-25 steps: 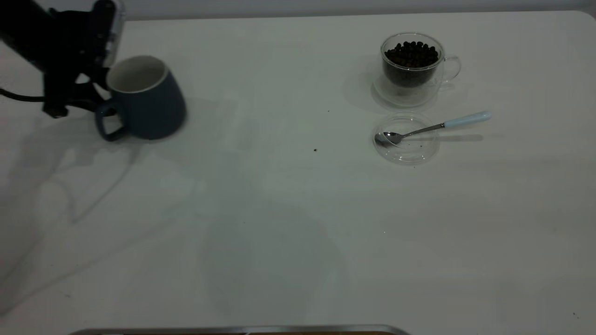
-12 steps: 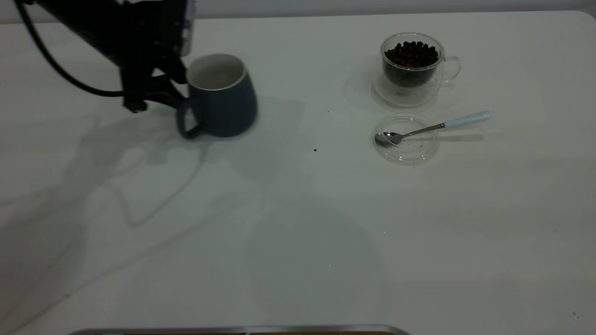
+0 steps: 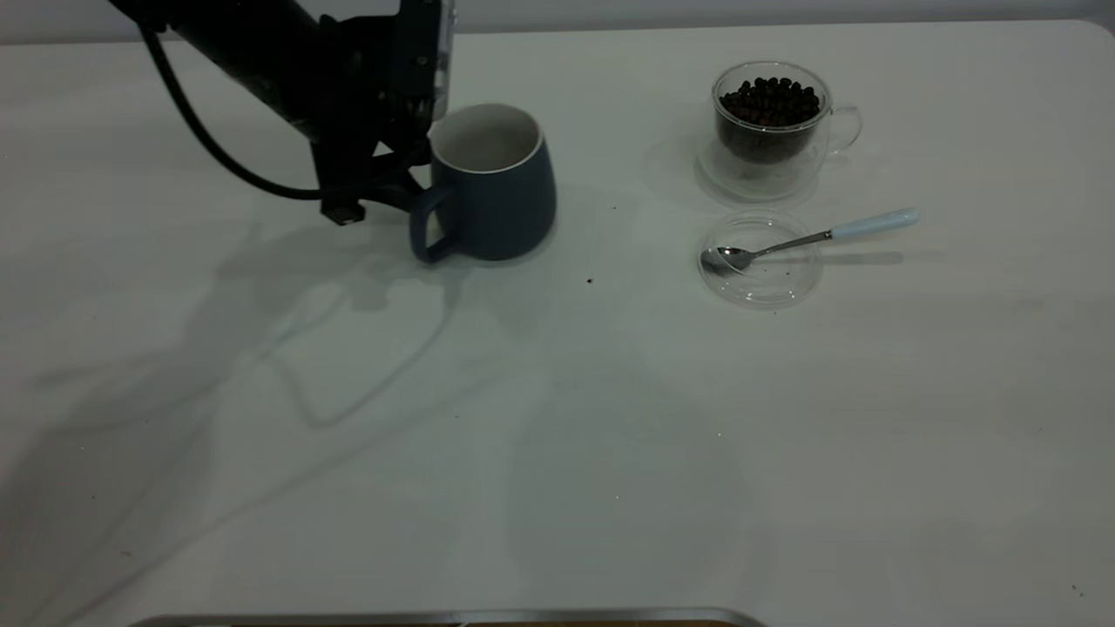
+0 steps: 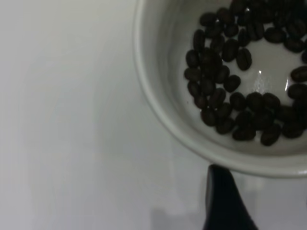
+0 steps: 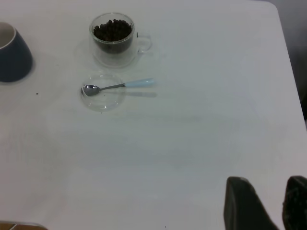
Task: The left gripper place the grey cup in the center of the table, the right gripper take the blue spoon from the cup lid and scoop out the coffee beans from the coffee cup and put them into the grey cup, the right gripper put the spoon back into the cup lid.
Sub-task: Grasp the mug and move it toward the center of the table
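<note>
Cups number two on the white table [image 3: 610, 435]: one grey cup [image 3: 495, 187], dark-walled with a pale inside, and one clear glass coffee cup [image 3: 771, 126] filled with coffee beans [image 3: 771, 100]. One round clear cup lid [image 3: 760, 259] lies just in front of the coffee cup, and one blue spoon [image 3: 819, 235] rests across it, bowl on the lid, pale handle sticking out past the rim. One stray dark speck [image 3: 590, 281] lies on the table between the grey cup and the lid.

Beans also lie in the grey cup's bottom, a few dozen in the left wrist view, too many to count surely.

The left gripper [image 3: 418, 161] is closed on the grey cup at its rim and handle side. The right gripper [image 5: 268, 206] hangs well apart from everything, over the near right part of the table, its two fingers parted with nothing between them.

Compared with a second ago, the grey cup and left gripper have travelled from the far left edge toward the table's middle, now standing left of the coffee cup. Spoon, lid and coffee cup have not moved.
</note>
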You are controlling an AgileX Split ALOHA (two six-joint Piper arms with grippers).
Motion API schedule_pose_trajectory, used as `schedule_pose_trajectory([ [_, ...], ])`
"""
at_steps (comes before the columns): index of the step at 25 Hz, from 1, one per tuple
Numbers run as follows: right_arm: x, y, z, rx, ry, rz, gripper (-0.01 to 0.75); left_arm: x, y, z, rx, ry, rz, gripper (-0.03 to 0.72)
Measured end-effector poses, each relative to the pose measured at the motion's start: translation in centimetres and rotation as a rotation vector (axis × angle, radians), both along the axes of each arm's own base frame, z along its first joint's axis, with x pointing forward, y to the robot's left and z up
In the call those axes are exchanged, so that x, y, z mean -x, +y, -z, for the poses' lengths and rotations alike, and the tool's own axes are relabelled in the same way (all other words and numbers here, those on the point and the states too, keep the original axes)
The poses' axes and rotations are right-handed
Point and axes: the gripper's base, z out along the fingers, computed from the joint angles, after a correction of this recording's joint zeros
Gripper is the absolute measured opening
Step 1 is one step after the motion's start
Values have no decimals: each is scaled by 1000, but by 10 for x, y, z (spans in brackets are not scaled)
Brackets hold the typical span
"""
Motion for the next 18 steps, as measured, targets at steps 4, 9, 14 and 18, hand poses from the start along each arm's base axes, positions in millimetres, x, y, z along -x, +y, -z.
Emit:
schedule_pose_trajectory([
  [4, 0, 0, 0, 0, 0, 0, 238, -1, -3, -1, 19, 0, -18, 475],
  [9, 0, 0, 0, 0, 0, 0, 238, -1, -3, -2, 29, 3, -30, 475],
  [14, 0, 0, 0, 0, 0, 0, 238, -4, -1, -13, 53, 3, -86, 475],
  [18, 0, 0, 0, 0, 0, 0, 238, -13, 13, -55, 96, -52, -169, 475],
])
